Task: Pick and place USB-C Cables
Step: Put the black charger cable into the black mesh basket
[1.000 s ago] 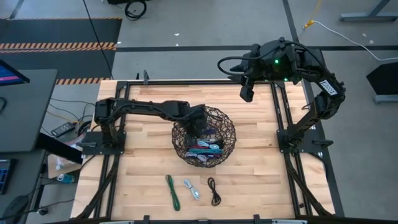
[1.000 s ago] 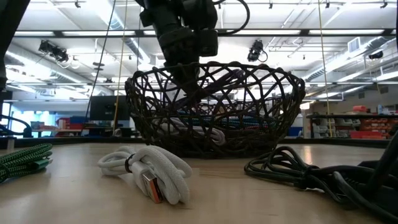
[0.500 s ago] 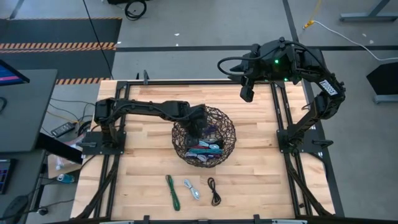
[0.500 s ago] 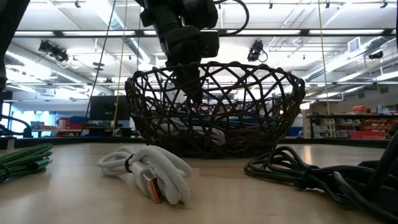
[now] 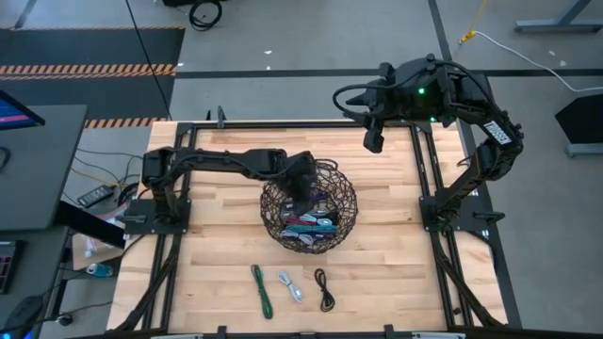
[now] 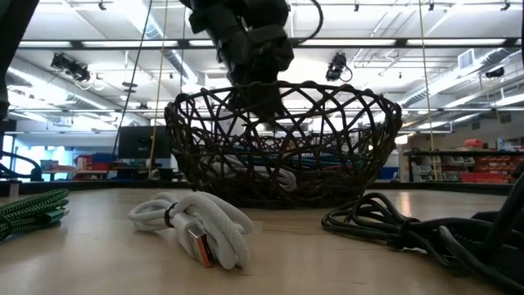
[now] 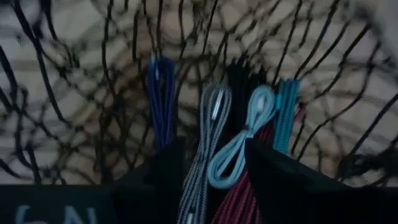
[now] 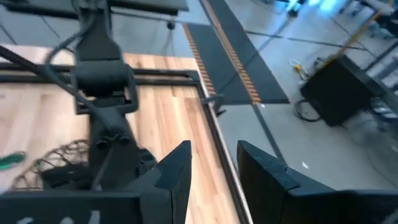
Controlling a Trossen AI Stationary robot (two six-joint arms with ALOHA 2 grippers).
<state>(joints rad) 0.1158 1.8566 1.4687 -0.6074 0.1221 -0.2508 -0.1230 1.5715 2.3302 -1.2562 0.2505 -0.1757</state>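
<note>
A dark wire basket [image 5: 350,202] stands mid-table and holds several USB-C cables: blue [image 7: 160,99], grey braided [image 7: 210,124], light blue [image 7: 244,146], teal [image 7: 286,115] and magenta [image 7: 239,199]. My left gripper [image 5: 303,186] hangs open over the basket's far-left part, pointing steeply down at the bundles, with nothing between its fingers [image 7: 168,168]. Three more cables lie on the wood near the front edge: green [image 5: 261,288], silvery white [image 5: 290,285] and black [image 5: 325,287]. My right gripper [image 5: 373,141] waits open, raised over the far right of the table.
Black frame rails [image 5: 421,179] run along both table sides and the far edge. In the low view the white cable [image 6: 196,225] and the black cable [image 6: 385,221] lie in front of the basket [image 6: 368,139]. Bare wood lies left and right of the basket.
My left gripper has opened over the basket, rolled about its own pointing line and shifted a little up. The blue cable it held now lies in the basket. The cables on the table lie as before.
</note>
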